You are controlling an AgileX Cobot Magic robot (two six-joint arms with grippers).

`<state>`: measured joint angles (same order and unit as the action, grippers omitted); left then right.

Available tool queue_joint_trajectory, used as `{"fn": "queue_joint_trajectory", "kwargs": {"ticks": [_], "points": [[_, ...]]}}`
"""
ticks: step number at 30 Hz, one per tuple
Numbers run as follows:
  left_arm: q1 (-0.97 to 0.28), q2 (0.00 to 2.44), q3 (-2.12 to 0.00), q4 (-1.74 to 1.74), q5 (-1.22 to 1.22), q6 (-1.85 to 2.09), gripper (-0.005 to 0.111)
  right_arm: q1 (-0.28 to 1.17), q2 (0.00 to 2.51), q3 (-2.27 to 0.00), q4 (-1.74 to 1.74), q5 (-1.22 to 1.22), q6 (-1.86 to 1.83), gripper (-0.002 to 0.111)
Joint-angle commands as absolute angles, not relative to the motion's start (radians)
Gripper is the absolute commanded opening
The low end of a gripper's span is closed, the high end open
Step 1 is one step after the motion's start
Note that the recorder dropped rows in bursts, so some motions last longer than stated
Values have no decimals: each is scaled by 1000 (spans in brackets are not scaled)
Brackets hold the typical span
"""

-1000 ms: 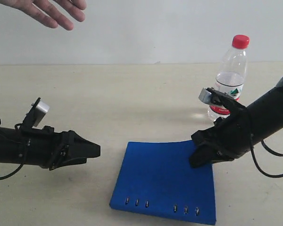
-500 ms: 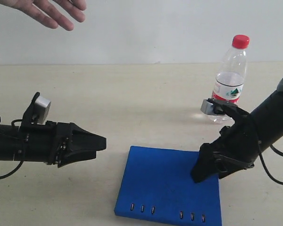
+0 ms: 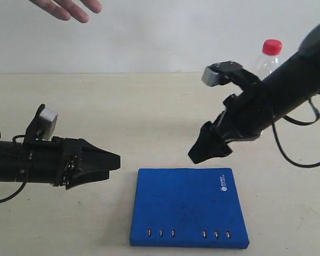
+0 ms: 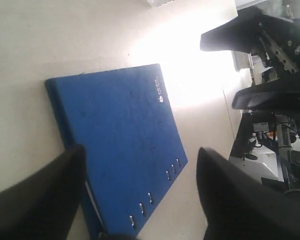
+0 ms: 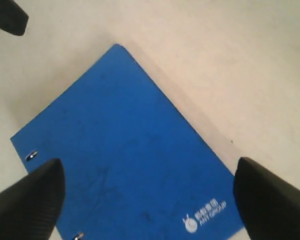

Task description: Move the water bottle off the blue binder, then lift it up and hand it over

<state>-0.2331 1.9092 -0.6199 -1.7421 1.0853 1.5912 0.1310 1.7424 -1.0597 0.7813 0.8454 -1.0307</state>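
The water bottle (image 3: 266, 60) stands behind the right arm (image 3: 288, 80), seemingly on the table (image 3: 122, 106) and off the blue binder (image 3: 189, 205) (only its red cap (image 3: 272, 46) shows clearly). The right gripper (image 3: 205, 152) hangs above the binder's far edge, jaws wide and empty. The left gripper (image 3: 113, 161), also spread, sits nearby. Best come low, sliding one finger beneath an edge.

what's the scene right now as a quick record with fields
water bottle: upright, off the binder, mostly hidden behind the right arm
blue binder: flat on the table, nothing on it
right gripper: open, empty, above the binder's far edge
left gripper: open, empty, left of the binder
person's hand: open, upper left of exterior view
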Motion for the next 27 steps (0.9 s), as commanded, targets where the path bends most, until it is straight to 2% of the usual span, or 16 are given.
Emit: {"fn": "queue_joint_trajectory", "kwargs": {"ticks": [1, 4, 9, 17, 24, 27], "points": [[-241, 1911, -622, -1744, 1101, 1586, 60, 278, 1823, -1083, 645, 713, -1085, 82], [-241, 1911, -622, -1744, 1120, 1586, 60, 297, 1890, -1083, 520, 593, -922, 82], [-248, 1911, -622, -1744, 1116, 1584, 60, 295, 1914, -1083, 365, 568, -774, 82], [-400, 1911, -620, -1744, 1111, 1548, 60, 266, 1925, -1083, 366, 813, -753, 82], [-420, 1911, -620, -1744, 1088, 1546, 60, 266, 1917, -1083, 573, 1090, -864, 82], [-420, 1911, -620, -1744, 1124, 1513, 60, 271, 1917, -1083, 675, 1106, -880, 82]]}}
